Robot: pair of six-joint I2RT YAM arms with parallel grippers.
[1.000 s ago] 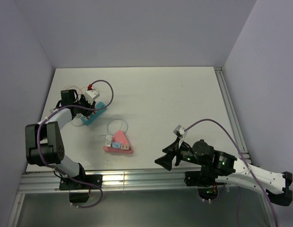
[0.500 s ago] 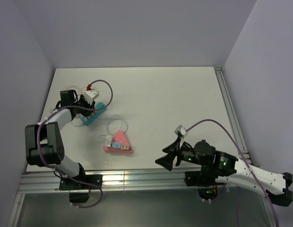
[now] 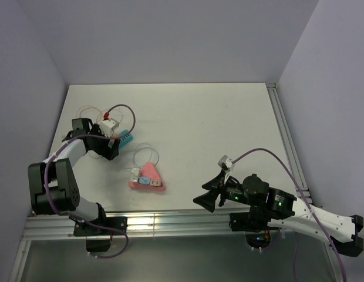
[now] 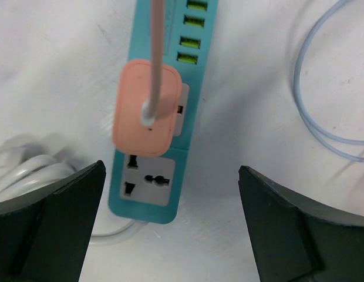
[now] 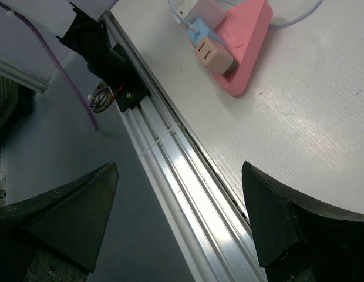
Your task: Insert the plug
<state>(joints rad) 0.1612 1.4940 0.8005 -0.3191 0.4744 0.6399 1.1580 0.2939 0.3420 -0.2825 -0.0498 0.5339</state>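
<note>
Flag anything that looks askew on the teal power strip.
The peach plug sits off-centre on the teal power strip, overhanging its left edge in the left wrist view. Whether it is fully seated cannot be told.

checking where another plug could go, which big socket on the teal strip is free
The end socket of the teal strip, its holes bare. The one next to it, toward the green ports, is covered by the peach plug.
</note>
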